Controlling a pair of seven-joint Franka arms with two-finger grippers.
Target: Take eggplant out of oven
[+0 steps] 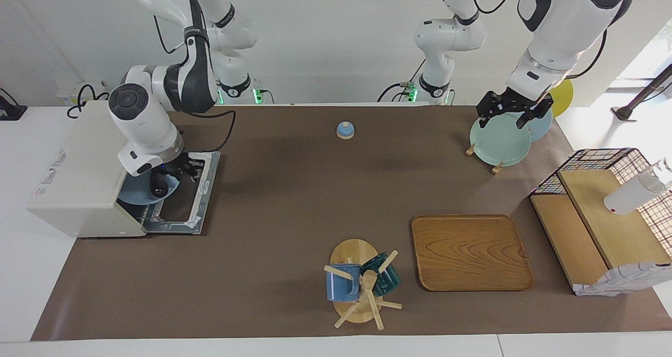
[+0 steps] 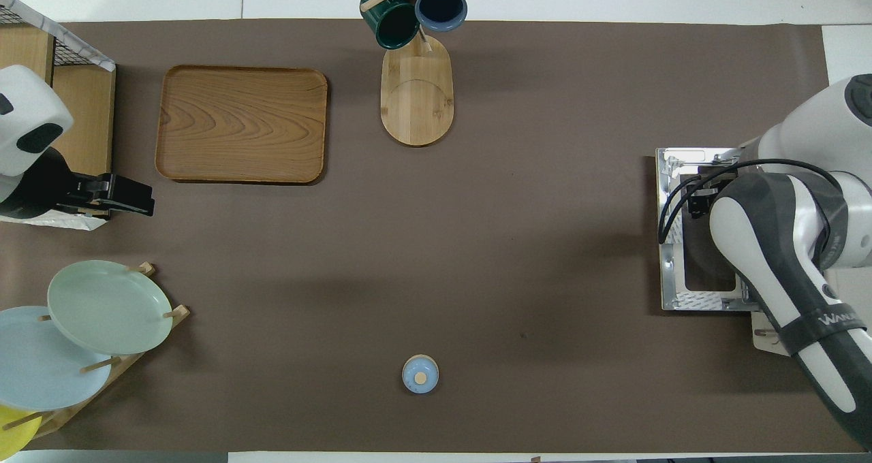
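Left gripper (image 1: 513, 110) waits over the plate rack (image 1: 499, 142), jaws spread and empty. Right gripper (image 1: 181, 169) sits at the mouth of the oven (image 1: 79, 184), door (image 1: 202, 194) already dropped flat. Eggplant (image 1: 158, 186) lies on a blue plate (image 1: 137, 195) at the opening, just under the fingers (whether they pinch it, cannot tell). Door step done; lifting out and setting down remain.

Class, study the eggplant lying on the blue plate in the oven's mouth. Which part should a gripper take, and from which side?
Probably its slender middle, pinched across the width. The eggplant lies on the plate, and the oven shuts off the other sides, so come from the front, over the lowered door, where the right gripper is.
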